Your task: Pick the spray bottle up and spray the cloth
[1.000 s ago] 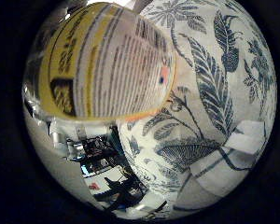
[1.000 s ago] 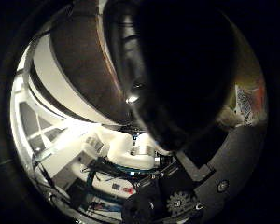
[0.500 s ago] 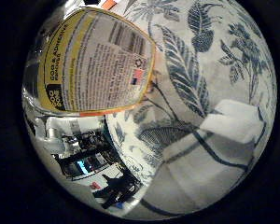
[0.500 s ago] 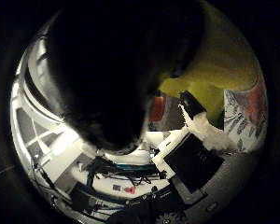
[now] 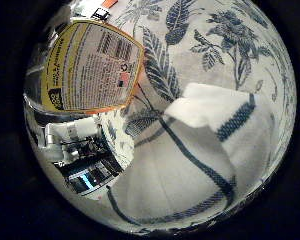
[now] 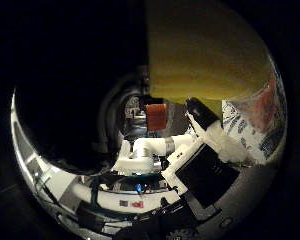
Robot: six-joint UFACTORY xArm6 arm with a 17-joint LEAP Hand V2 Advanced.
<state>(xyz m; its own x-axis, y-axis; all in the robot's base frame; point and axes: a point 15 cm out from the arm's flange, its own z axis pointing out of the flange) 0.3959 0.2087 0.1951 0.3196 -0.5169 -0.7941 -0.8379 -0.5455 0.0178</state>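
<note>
White-and-black robot hand

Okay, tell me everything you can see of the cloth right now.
The cloth is white woven fabric with dark blue stripes, some crossing near one edge. It lies loosely folded and rumpled, one corner humped up, on a tablecloth printed with blue leaves and flowers. It fills much of the little finger side view, so it is close below the palm. Nothing visibly touches it; the spray bottle is held in the hand above it.

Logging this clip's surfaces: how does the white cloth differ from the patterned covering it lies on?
The cloth is plain white with a few dark blue stripes; the tablecloth is printed all over with blue leaves and flowers. The cloth is folded and bunched, one corner raised; the tablecloth lies spread flat beneath it. Both are white-and-blue fabric. The spray bottle is held in the hand, above the cloth.
</note>
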